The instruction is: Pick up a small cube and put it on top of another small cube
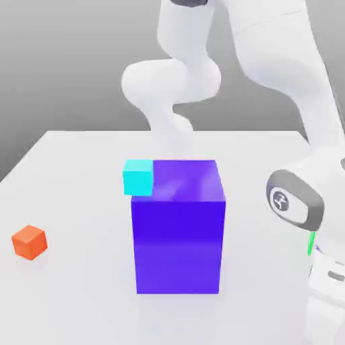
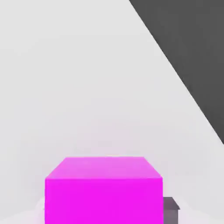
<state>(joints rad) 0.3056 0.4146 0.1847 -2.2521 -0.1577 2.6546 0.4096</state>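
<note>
Magenta-pink cube (image 2: 104,190) sits against one dark fingers' tip (image 2: 171,209); grip cannot be told.

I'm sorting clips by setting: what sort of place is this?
Most likely a simulated tabletop test scene, not a real room: a plain white table against blank grey, flat-coloured blocks such as the big purple-blue block and orange cube, and a white robot arm.

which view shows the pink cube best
The hand view: the magenta-pink cube sits close to the camera, its top face and one side face plain to see on the white table. In the exterior view I cannot make it out; the big purple-blue block and the arm's wrist stand in the foreground.
</note>
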